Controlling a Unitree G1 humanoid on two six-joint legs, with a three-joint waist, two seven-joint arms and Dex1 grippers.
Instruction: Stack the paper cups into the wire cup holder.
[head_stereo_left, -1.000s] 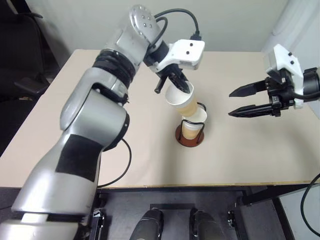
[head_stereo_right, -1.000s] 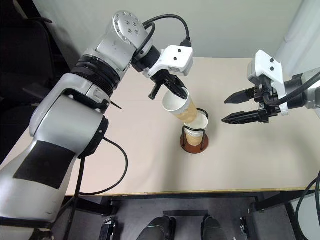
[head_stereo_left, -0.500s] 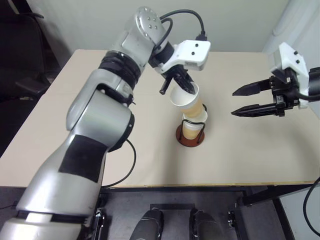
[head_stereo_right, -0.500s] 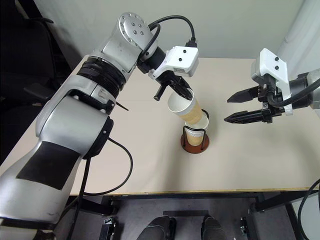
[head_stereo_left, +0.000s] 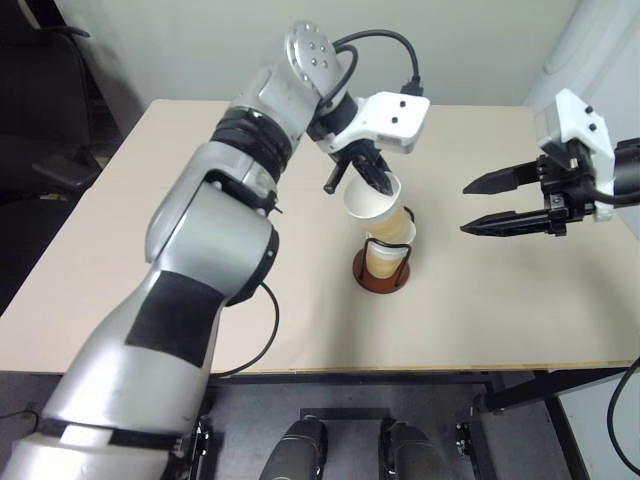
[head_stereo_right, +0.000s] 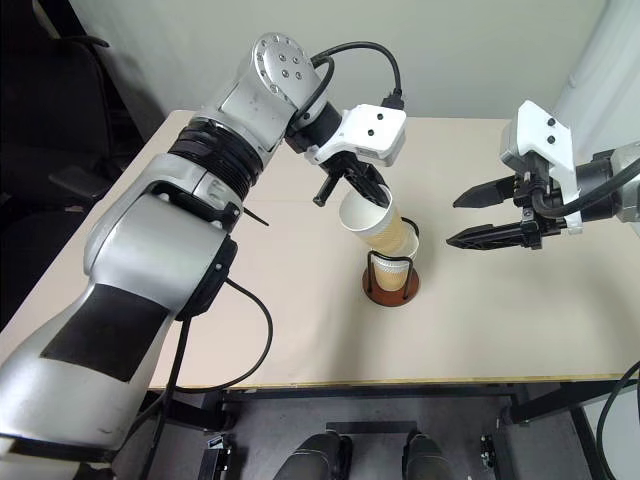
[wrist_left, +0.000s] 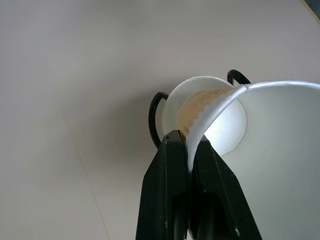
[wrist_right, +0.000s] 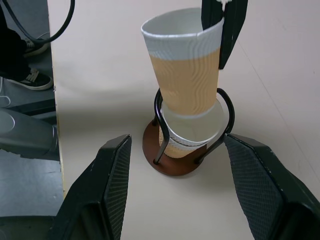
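Observation:
The wire cup holder (head_stereo_left: 380, 272) stands mid-table on its reddish-brown disc, with one paper cup (head_stereo_left: 388, 246) seated inside its black loops. Just above it hangs a second paper cup (head_stereo_left: 377, 203), tilted, its tan bottom at the seated cup's mouth. My left gripper (head_stereo_left: 378, 180) is shut on that cup's white rim, one finger inside and one outside, as the left wrist view shows (wrist_left: 192, 165). My right gripper (head_stereo_left: 470, 207) hovers open off to the right of the holder, holding nothing. From the right wrist view the holder (wrist_right: 175, 160) and both cups sit between its spread fingers.
The beige table (head_stereo_left: 150, 250) carries only the holder and cups. A black cable (head_stereo_left: 255, 345) hangs off the table's front edge on the left. A dark chair (head_stereo_left: 40, 100) stands left of the table.
My left gripper has carried the held cup slightly right and down, bringing its bottom closer over the seated cup. The right gripper has stayed put.

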